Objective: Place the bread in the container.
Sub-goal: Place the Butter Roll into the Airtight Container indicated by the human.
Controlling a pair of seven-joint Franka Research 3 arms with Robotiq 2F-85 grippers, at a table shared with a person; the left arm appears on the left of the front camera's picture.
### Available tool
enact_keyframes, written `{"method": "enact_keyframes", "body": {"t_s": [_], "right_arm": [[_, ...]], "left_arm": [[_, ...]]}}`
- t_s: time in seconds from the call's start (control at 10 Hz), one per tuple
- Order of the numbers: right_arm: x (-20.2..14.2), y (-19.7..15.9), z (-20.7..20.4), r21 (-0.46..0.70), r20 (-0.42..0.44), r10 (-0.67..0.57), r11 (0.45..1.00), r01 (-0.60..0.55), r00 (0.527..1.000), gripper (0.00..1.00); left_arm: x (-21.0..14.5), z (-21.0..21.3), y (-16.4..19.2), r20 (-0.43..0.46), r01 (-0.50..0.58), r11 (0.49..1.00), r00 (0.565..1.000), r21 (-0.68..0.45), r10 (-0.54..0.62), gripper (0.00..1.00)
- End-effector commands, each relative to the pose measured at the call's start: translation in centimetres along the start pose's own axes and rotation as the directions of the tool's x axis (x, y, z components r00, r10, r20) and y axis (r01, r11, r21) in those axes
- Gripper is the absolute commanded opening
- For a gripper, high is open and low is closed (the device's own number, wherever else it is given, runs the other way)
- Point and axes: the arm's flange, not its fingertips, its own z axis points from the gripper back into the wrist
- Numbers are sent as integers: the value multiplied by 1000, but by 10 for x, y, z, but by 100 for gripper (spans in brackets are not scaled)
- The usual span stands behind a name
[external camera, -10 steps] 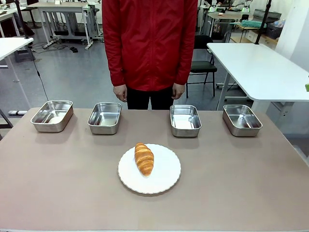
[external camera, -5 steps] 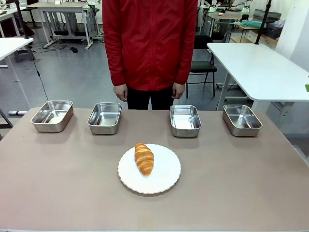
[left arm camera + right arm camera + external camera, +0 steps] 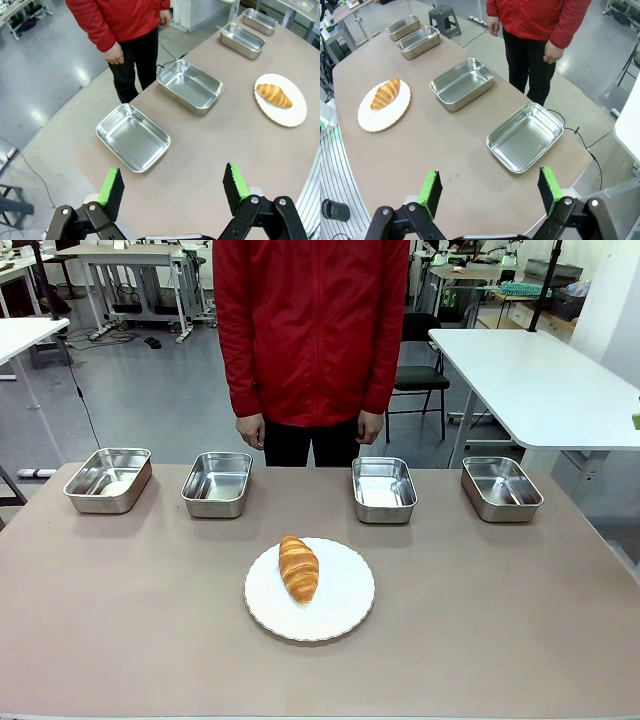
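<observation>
A golden-brown croissant [image 3: 298, 568] lies on the left part of a round white plate [image 3: 340, 602] at the table's middle; it also appears as the croissant [image 3: 274, 95] in the left wrist view and the croissant [image 3: 385, 93] in the right wrist view. Several identical steel pans stand in a row along the far edge: far-left pan [image 3: 108, 479], pan [image 3: 217, 483], pan [image 3: 383, 489], far-right pan [image 3: 501, 488]. All look empty. My left gripper [image 3: 173, 186] is open, high above the table's left end. My right gripper [image 3: 489, 190] is open above the right end.
A person in a red jacket [image 3: 310, 330] stands at the far side, hands [image 3: 249, 431] hanging at the sides. The table's near half around the plate is bare brown surface [image 3: 120, 620]. White tables and chairs stand behind.
</observation>
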Motion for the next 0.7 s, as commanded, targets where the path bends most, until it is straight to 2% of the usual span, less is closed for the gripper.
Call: {"method": "enact_keyframes", "body": {"t_s": [0.0, 0.6], "right_arm": [[0, 0, -2, 1, 15, 4, 1000, -4, 1000, 100], [0, 0, -2, 1, 15, 4, 1000, -4, 1000, 100]], "left_arm": [[-1, 1, 0, 4, -1, 1000, 1000, 1, 1, 100], [-1, 1, 0, 4, -1, 1000, 1000, 1, 1, 100]]}}
